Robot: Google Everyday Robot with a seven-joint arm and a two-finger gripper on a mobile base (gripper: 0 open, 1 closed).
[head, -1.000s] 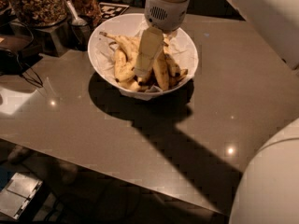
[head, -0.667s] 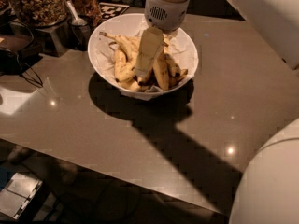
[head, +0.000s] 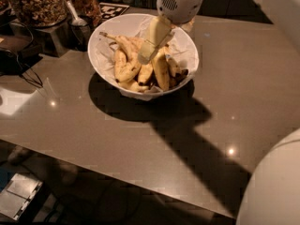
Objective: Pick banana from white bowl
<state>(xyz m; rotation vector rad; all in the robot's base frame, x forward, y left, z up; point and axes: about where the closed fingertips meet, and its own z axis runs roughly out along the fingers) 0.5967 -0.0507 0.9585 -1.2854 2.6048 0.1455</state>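
The white bowl (head: 101,41) stands at the far middle of the table, lined with crinkled white paper and holding several bananas. The banana (head: 162,74), long and gently curved with brown speckles, lies in the bowl's middle right with its dark tip toward the near rim. My gripper (head: 144,55) hangs from the white wrist over the bowl's centre. It points down towards the bananas, just left of the banana's upper end, and covers part of the pile. A strongly curved banana with a thin stem (head: 123,43) and a stubby one (head: 124,68) lie to the left.
Glass jars of nuts (head: 37,3) and a metal cup with a scoop (head: 80,26) stand at the far left. Dark cables (head: 18,64) lie on the table's left. My white arm (head: 276,186) fills the lower right corner. The table's front edge runs diagonally below.
My gripper has risen a little above the bowl and the wrist has shifted slightly right. The bananas and the bowl have not moved.
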